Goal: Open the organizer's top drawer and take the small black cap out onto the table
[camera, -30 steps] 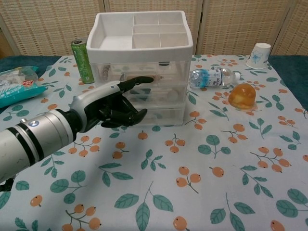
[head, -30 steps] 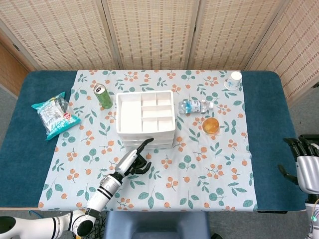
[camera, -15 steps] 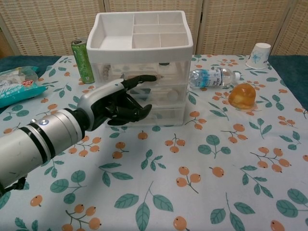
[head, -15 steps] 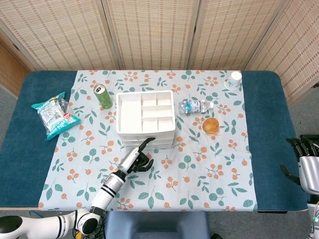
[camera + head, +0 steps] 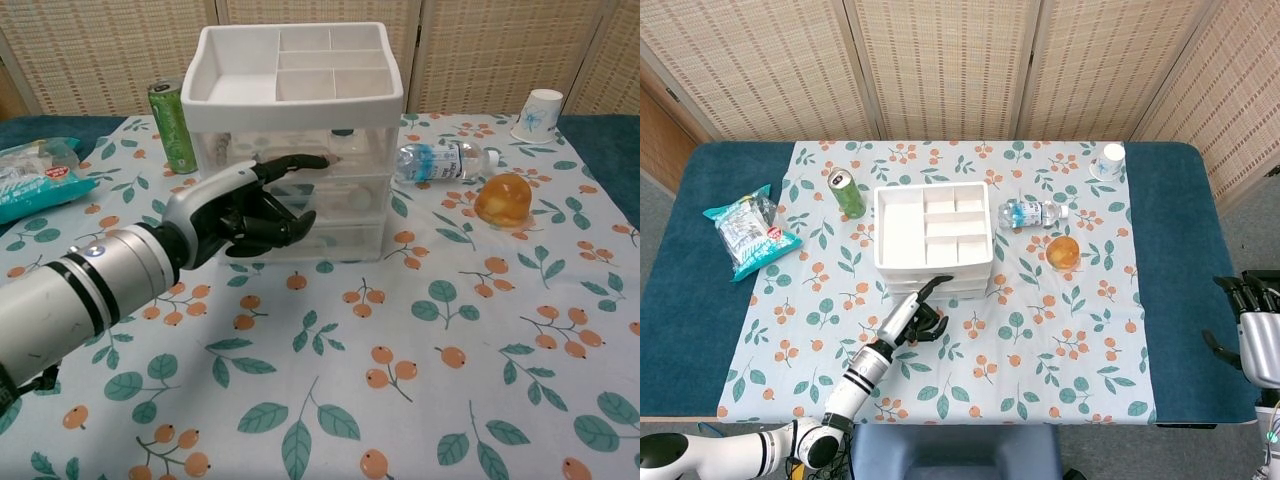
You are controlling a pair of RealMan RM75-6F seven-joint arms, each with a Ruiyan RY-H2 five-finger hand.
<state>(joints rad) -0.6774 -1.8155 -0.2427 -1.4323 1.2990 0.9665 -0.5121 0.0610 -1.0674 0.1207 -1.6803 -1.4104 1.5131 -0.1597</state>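
Observation:
The organizer has a white divided tray on top and clear drawers below, and stands mid-table. Its top drawer looks closed. A small dark cap shows through that drawer's clear front. My left hand is in front of the drawers with one finger stretched to the top drawer's front and the other fingers curled in; it holds nothing. From the head view the same hand lies at the organizer's near edge. My right hand hangs beyond the table's right edge, fingers apart and empty.
A green can stands left of the organizer and a snack bag lies further left. To the right are a lying water bottle, an orange jelly-like lump and a paper cup.
My left hand has crept forward, so its stretched finger now reaches the top drawer's front. The right hand has barely moved. The drawers have shifted slightly to the right.

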